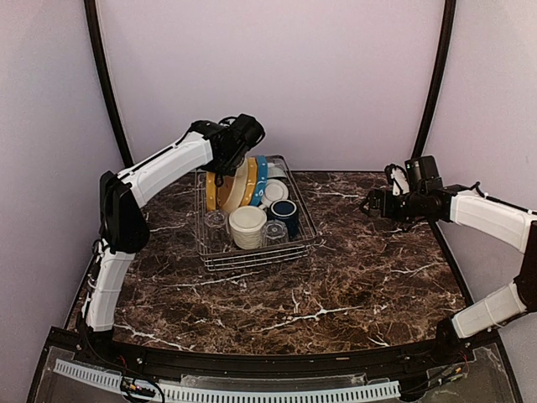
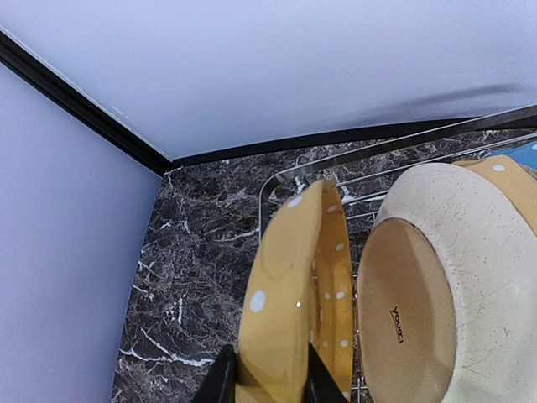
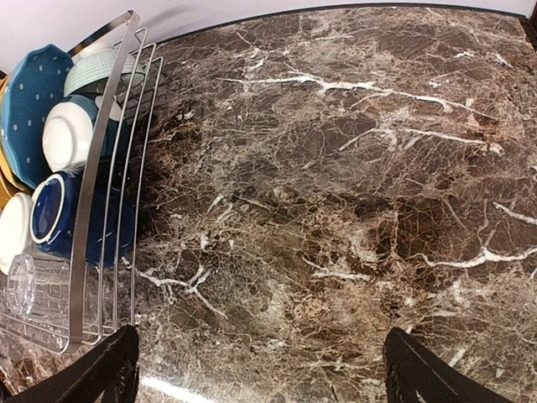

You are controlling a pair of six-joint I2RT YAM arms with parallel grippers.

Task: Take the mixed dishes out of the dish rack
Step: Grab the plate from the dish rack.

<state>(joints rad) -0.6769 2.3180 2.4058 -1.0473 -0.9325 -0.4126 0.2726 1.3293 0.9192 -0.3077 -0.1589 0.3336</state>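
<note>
The dish rack (image 1: 216, 259) stands at the back left of the marble table. It holds an upright yellow dotted plate (image 1: 211, 191), a cream plate (image 1: 237, 186), a blue dotted plate (image 1: 261, 179), a white bowl (image 1: 274, 191), a dark blue mug (image 1: 285, 211), a cream bowl (image 1: 247, 225) and two clear glasses (image 1: 274, 232). My left gripper (image 1: 220, 172) is over the rack's back left. In the left wrist view it (image 2: 268, 374) is shut on the rim of the yellow plate (image 2: 285, 285), beside the cream plate (image 2: 436, 294). My right gripper (image 1: 369, 206) hovers open and empty right of the rack.
The right wrist view shows the rack's side wires (image 3: 101, 168) at the left, with the mug (image 3: 59, 214), a glass (image 3: 33, 281) and the blue plate (image 3: 33, 101) behind them. Bare marble (image 3: 336, 210) lies under my right gripper (image 3: 260, 369). Lilac walls enclose the table.
</note>
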